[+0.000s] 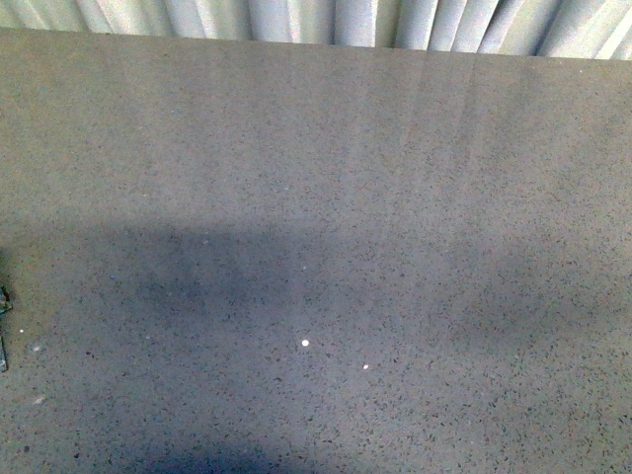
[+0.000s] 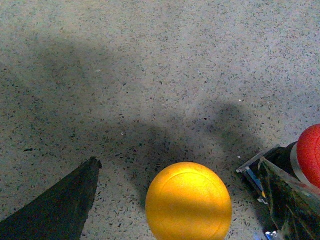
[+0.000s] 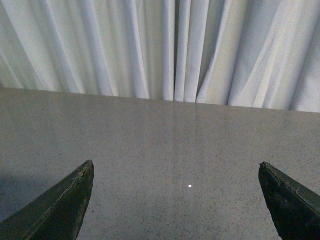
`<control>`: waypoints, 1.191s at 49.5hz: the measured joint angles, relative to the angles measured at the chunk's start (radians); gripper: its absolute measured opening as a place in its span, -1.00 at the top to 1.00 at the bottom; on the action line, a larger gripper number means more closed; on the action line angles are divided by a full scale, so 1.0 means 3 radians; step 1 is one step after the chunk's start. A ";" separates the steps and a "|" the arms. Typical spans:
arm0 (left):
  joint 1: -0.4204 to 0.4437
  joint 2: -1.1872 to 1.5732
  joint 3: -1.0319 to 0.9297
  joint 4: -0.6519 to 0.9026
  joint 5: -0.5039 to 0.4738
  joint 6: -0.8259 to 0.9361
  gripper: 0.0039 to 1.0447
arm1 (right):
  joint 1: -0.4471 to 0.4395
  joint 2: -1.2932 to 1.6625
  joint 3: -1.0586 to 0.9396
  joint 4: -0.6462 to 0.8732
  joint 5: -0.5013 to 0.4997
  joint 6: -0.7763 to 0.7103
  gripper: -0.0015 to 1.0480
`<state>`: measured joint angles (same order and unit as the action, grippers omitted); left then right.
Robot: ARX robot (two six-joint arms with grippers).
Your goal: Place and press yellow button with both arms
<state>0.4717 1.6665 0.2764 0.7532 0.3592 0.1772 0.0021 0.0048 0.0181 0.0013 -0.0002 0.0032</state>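
In the left wrist view the yellow button [image 2: 188, 201] shows its round domed cap from above, standing on the speckled table [image 2: 150, 75]. My left gripper [image 2: 179, 161] is open, with one dark finger [image 2: 55, 210] on each side of the cap and a gap to each. The button's neck and base are hidden under the cap. My right gripper [image 3: 175, 163] is open over bare table, nothing between its fingers [image 3: 60, 205]. The front view shows neither the button nor either gripper.
A red domed cap [image 2: 310, 155] sits beside the far finger of the left gripper, at the picture's edge. White curtains [image 3: 165, 45] hang behind the table's far edge [image 1: 316, 44]. A small dark object [image 1: 3, 331] pokes in at the front view's left edge.
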 joint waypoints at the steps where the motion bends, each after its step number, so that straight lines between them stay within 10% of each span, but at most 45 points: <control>1: 0.0000 0.0003 0.0000 0.0001 0.0000 0.0001 -0.83 | 0.0000 0.0000 0.0000 0.0000 0.0000 0.0000 -0.82; 10: -0.0001 0.0032 0.0001 0.0023 0.0000 0.0027 -0.75 | 0.0000 0.0000 0.0000 0.0000 0.0000 0.0000 -0.82; 26: -0.0048 0.0041 0.0001 0.0023 0.0000 0.0060 0.29 | 0.0000 0.0000 0.0000 0.0000 0.0000 0.0000 -0.82; 59: -0.0014 -0.0642 0.0354 -0.0491 -0.0023 0.0084 0.33 | 0.0000 0.0000 0.0000 0.0000 0.0000 0.0001 -0.82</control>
<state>0.4675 1.4738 0.3824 0.6060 0.3523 0.2024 0.0021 0.0048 0.0181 0.0013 -0.0002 0.0036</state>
